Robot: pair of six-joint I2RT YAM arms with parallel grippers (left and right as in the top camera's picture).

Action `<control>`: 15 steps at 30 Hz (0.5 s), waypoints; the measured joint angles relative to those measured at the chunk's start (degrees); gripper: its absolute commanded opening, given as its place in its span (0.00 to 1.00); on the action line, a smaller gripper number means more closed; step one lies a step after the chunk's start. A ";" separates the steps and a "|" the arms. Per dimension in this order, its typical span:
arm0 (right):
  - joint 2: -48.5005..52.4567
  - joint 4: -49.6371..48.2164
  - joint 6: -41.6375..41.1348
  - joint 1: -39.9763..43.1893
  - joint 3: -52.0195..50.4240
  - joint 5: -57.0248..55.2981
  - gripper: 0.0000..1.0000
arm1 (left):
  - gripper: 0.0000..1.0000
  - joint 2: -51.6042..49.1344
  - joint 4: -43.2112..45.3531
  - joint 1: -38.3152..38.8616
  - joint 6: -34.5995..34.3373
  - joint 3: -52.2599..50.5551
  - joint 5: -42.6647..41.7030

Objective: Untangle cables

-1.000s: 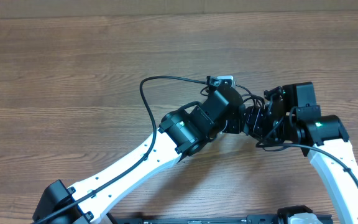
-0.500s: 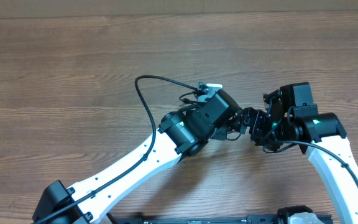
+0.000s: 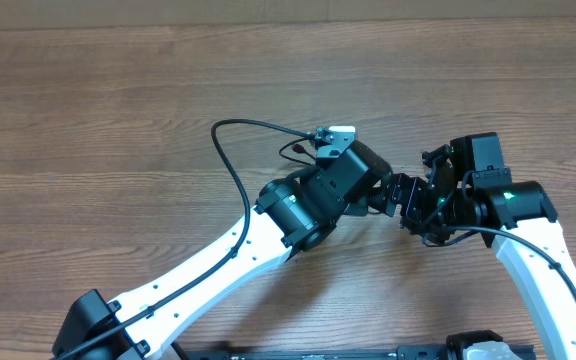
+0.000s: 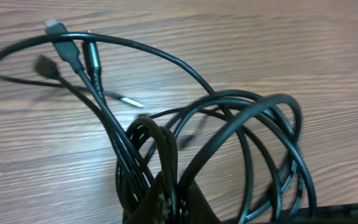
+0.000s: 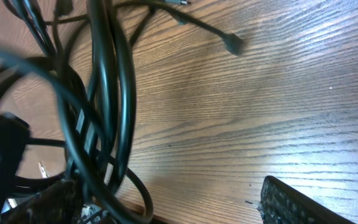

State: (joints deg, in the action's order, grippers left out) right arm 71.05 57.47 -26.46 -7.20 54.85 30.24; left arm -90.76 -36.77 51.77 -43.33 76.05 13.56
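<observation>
My left tool [image 4: 169, 205] pinches the looped cables [image 4: 247, 124], their plug ends [image 4: 61, 43] fanned out over the wooden table [image 4: 291, 37]

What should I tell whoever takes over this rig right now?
Tools: left tool shut on the bunch of thin black cables; right tool open, jaws wide beside the same bunch, gripping nothing.
Where: cables sit between both arms over the brown wooden table, loops overlapping, plug ends sticking out.
Done: no cable separated yet.
Left: pull each cable free and lay them apart.
</observation>
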 measured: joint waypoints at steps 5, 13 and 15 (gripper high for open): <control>0.00 0.20 0.33 0.00 0.00 -0.55 0.87 | 0.04 0.00 3.04 0.00 -0.63 0.00 -3.06; 0.00 0.22 0.57 0.00 0.00 -0.87 0.87 | 0.04 0.00 3.15 0.00 -4.61 0.00 -3.89; 0.00 0.17 0.63 0.04 0.00 -0.22 0.87 | 0.04 0.00 3.06 0.00 -7.82 0.00 -3.61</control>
State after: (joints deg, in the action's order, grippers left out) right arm 71.05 57.65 -25.82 -7.16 54.85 30.02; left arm -90.76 -33.71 51.77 -51.16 76.05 9.96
